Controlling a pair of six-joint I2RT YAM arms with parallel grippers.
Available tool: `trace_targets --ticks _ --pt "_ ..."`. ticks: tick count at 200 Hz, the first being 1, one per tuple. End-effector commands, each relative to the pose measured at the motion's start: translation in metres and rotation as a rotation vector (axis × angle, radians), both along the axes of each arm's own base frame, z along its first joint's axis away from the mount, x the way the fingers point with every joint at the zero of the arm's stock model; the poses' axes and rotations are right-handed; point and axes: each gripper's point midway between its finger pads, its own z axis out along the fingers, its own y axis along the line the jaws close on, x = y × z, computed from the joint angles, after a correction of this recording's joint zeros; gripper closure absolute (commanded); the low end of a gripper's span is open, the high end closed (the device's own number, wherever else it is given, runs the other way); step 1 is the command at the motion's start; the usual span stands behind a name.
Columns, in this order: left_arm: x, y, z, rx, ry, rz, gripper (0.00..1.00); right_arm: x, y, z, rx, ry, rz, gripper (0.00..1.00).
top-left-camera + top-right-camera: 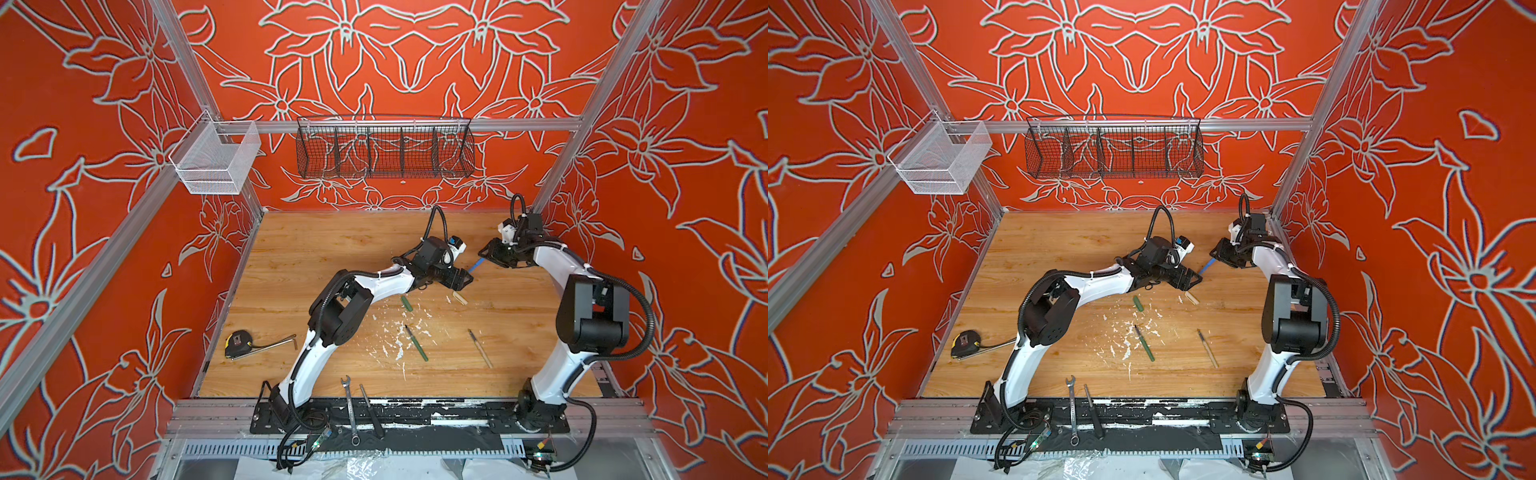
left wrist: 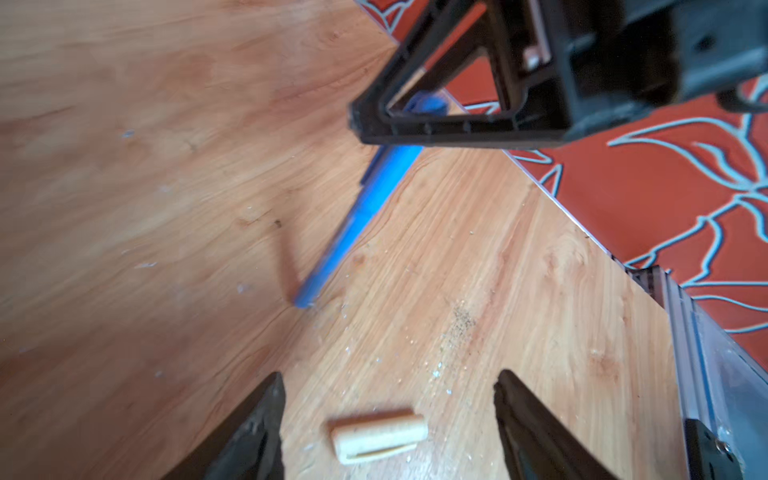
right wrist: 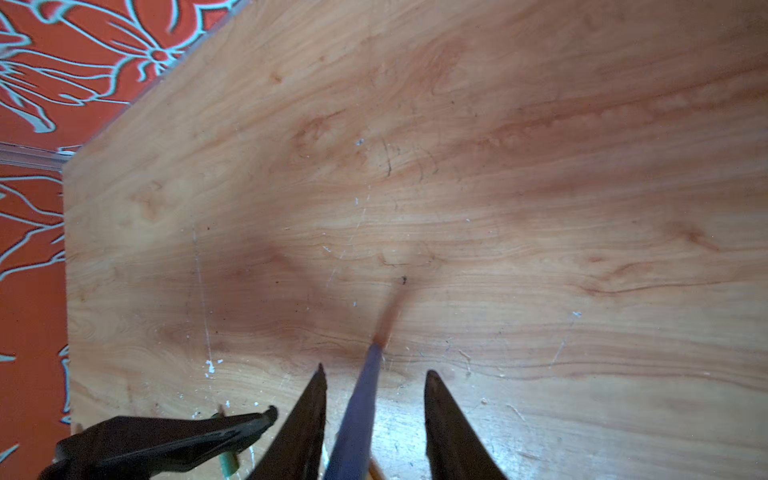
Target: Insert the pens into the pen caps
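My right gripper (image 1: 484, 254) (image 3: 376, 369) is shut on the upper end of the blue pen (image 1: 476, 264) (image 2: 357, 216). The pen slants down and its lower end touches the wooden table (image 1: 332, 249). A thicker blue part (image 2: 428, 106) shows between the right fingers. My left gripper (image 1: 467, 282) (image 2: 389, 374) is open just above the tan cap (image 1: 459, 297) (image 2: 378, 436), which lies between its fingertips, untouched. The green cap (image 1: 406, 302) lies left of it. Nearer the front lie the green pen (image 1: 417, 343) and the tan pen (image 1: 481, 349).
White flecks (image 1: 399, 332) litter the table's middle. A tape measure (image 1: 239, 343) and a hex key (image 1: 270, 345) lie at the front left. A silver wrench (image 1: 350, 409) and a black slim tool (image 1: 372, 411) rest on the front rail. Wire baskets (image 1: 384, 147) hang on the back wall.
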Motion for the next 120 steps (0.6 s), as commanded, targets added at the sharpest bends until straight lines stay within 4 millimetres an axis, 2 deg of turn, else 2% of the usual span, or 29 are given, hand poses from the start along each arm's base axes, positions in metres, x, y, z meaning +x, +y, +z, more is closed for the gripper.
trace_targets --ticks 1,23,42,70,80,120 --pt "0.002 -0.013 0.009 -0.049 -0.012 -0.079 0.21 -0.002 0.008 0.017 0.065 -0.043 0.016 0.6" --pt "0.009 -0.016 0.004 -0.013 -0.031 -0.083 0.21 -0.003 0.014 0.019 0.1 -0.054 0.024 0.6" --pt "0.016 -0.015 -0.002 0.003 -0.042 -0.067 0.2 -0.004 0.014 0.012 0.099 -0.028 0.028 0.6" --pt "0.02 -0.005 -0.001 -0.033 0.004 -0.052 0.2 -0.002 -0.003 -0.003 0.009 0.005 -0.028 0.59" --pt "0.017 -0.002 -0.001 -0.036 0.003 -0.049 0.2 0.001 -0.012 -0.009 -0.029 0.016 -0.06 0.55" --pt "0.004 0.004 0.002 -0.058 0.034 -0.057 0.2 0.013 -0.032 -0.031 -0.125 0.058 -0.126 0.53"
